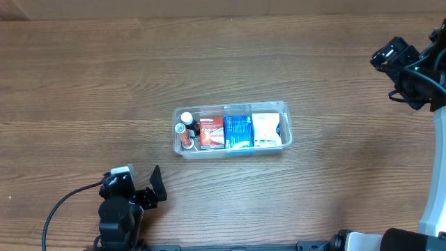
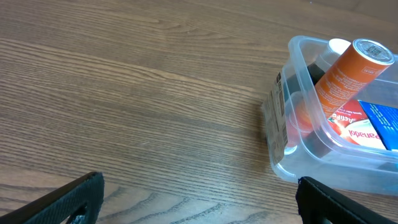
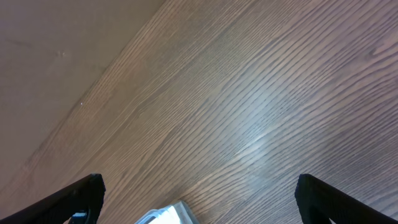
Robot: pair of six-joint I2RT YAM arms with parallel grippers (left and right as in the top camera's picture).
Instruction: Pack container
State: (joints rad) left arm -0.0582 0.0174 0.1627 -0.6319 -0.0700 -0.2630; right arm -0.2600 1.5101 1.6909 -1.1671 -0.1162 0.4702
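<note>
The clear plastic container (image 1: 282, 108) sits at the middle of the wooden table. It holds an orange bottle (image 1: 187, 139), a white-capped dark bottle (image 1: 186, 117), a red box (image 1: 212, 132), a blue box (image 1: 238, 132) and a white packet (image 1: 266, 130). In the left wrist view the container's corner (image 2: 281, 149) shows at right with the orange bottle (image 2: 348, 71) leaning inside. My left gripper (image 2: 199, 199) is open and empty, near the table's front left (image 1: 148, 189). My right gripper (image 3: 199, 202) is open and empty, raised at the far right (image 1: 390, 59); a container corner (image 3: 166, 215) shows below it.
Bare wood-grain tabletop (image 1: 83, 90) surrounds the container on all sides. A black cable (image 1: 59, 209) runs from the left arm at the front left. The right arm's white link shows at the right edge.
</note>
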